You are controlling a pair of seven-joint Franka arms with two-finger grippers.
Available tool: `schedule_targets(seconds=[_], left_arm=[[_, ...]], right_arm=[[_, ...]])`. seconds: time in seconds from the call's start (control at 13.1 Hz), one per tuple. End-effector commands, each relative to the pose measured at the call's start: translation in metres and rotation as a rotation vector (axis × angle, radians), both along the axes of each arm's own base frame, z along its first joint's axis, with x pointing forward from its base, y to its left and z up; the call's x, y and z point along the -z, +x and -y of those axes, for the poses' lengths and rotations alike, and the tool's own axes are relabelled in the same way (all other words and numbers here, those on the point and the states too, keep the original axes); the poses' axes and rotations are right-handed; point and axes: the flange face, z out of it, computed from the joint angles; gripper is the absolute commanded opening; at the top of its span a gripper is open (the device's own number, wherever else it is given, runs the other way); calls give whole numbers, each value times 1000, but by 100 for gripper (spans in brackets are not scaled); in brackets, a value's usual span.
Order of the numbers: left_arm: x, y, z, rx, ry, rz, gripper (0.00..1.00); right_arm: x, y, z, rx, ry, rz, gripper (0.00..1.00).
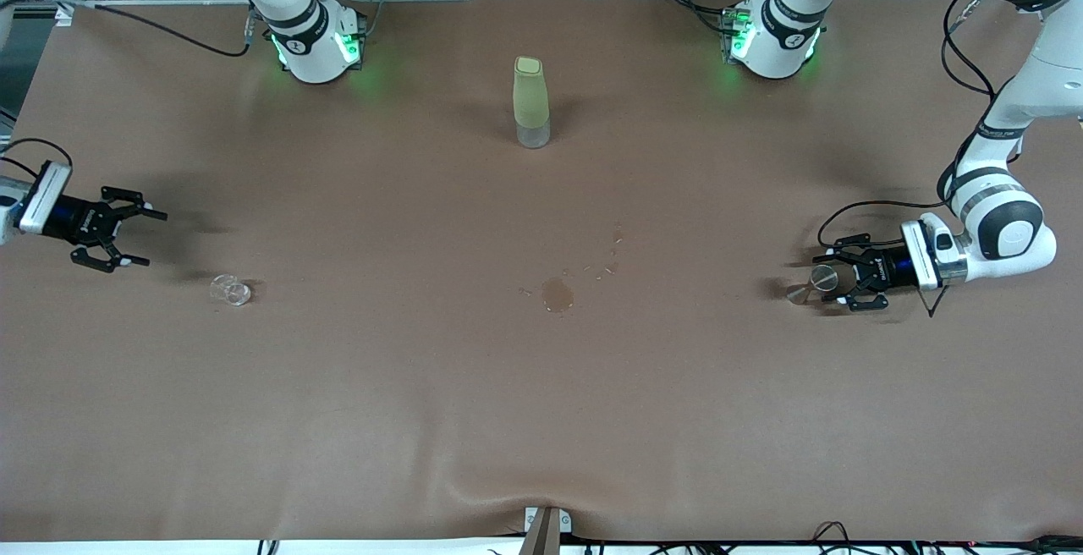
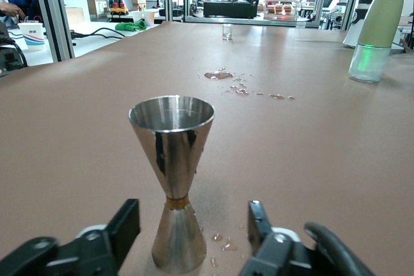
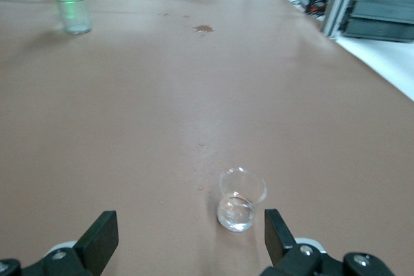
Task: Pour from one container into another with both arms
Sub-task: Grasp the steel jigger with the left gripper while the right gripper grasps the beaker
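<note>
Left wrist view only: droplets (image 2: 220,242) at jigger (image 2: 173,179) base.

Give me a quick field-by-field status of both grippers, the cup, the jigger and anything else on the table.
left gripper: low at the left arm's end, fingers either side of the jigger, not yet clamped
jigger: upright on the table
right gripper: open, near the glass cup, not touching it
glass cup: upright on the table
bottle: upright, nearer the bases
spill: wet patch mid-table
</note>
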Motion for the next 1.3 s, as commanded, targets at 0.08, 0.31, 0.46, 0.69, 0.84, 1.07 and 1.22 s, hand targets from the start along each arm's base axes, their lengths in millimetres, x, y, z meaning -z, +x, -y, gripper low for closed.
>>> schedule_targets(seconds=[0.08, 0.31, 0.46, 0.69, 0.84, 1.07, 1.22], left_arm=[[5, 6, 6, -14, -41, 57, 64], [5, 12, 13, -9, -45, 63, 64], [8, 12, 14, -14, -49, 59, 64], [6, 16, 13, -11, -42, 71, 57], [11, 18, 14, -11, -45, 70, 55], [13, 19, 17, -8, -48, 70, 50], [12, 20, 20, -3, -47, 70, 47]], right_arm=[[49, -7, 17, 60, 101, 100, 100], [89, -12, 8, 100, 198, 134, 100], [109, -11, -3, 109, 239, 170, 100], [130, -7, -13, 103, 282, 197, 100], [143, -6, -18, 101, 304, 205, 100], [159, -8, -24, 98, 329, 234, 100], [169, -10, -30, 97, 344, 239, 100]])
